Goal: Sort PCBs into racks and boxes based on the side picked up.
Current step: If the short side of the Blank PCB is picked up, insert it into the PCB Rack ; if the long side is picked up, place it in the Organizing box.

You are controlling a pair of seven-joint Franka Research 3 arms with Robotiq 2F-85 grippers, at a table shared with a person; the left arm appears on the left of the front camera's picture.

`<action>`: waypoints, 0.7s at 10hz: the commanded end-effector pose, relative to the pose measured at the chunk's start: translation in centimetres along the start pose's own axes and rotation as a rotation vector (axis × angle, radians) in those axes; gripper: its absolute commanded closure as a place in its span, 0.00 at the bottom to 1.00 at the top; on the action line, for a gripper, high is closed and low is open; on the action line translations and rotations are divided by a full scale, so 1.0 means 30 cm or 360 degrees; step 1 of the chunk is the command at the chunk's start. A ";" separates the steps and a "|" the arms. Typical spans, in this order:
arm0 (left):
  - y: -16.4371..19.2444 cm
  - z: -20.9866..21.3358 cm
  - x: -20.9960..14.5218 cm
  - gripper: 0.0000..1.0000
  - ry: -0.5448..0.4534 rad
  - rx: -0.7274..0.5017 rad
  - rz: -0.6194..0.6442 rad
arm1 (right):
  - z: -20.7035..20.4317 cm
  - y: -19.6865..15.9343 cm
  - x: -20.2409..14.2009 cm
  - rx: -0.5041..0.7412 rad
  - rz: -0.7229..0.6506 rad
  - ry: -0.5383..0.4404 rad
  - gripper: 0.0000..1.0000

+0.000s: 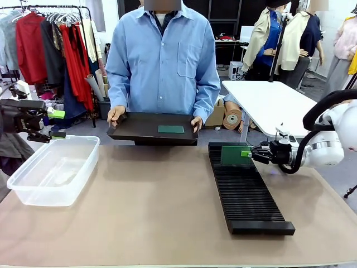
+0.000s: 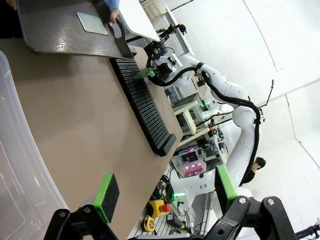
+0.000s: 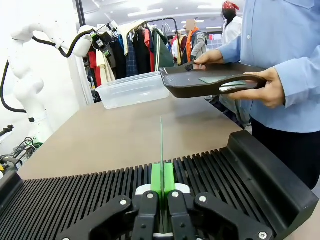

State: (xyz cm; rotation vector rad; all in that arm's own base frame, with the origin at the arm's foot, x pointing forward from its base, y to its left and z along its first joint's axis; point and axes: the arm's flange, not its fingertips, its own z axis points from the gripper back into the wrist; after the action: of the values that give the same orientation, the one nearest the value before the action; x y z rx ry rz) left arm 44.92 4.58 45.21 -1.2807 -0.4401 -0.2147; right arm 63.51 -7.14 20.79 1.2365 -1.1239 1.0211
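Two PCBs are in play across a shared work table [image 1: 139, 218]. The upright PCB [image 1: 231, 155] stands on edge at the far end of the long black rack [image 1: 248, 201], its lower edge down at the ribbed slots. It is clamped between the green pads of the right gripper [image 1: 246, 153], whose jaws are closed tight on the board's edge nearest that arm. From the right wrist camera the board appears as a thin green line rising straight from between the fingers, in line with the crosswise slots; whether it is seated in a slot cannot be told. The flat PCB [image 1: 170, 129] lies on a smooth black tray [image 1: 134, 131], which a person [image 1: 162, 61] in a blue shirt holds by both ends at the far side of the table, near the rack's far end. On the robot's left, the left gripper [image 1: 57, 124] hangs in the air over the far left corner of the clear plastic tub [image 1: 33, 192], its jaws spread wide and holding nothing. The tub sits on the table, well apart from the rack
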 end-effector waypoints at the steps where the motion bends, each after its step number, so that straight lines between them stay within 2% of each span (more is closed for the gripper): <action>1: -0.002 0.002 0.001 0.00 -0.0003 0.0000 0.0001 | -0.002 -0.012 0.008 0.0006 0.0008 -0.0004 1.00; 7: -0.002 0.002 0.001 0.00 -0.0003 0.0000 0.0001 | -0.004 0.001 -0.008 0.0042 -0.0017 -0.0003 1.00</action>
State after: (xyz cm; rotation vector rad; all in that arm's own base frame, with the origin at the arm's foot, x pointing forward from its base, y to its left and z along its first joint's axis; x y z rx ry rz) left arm 44.92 4.58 45.21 -1.2807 -0.4401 -0.2147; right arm 63.39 -7.10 20.50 1.2424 -1.1165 1.0210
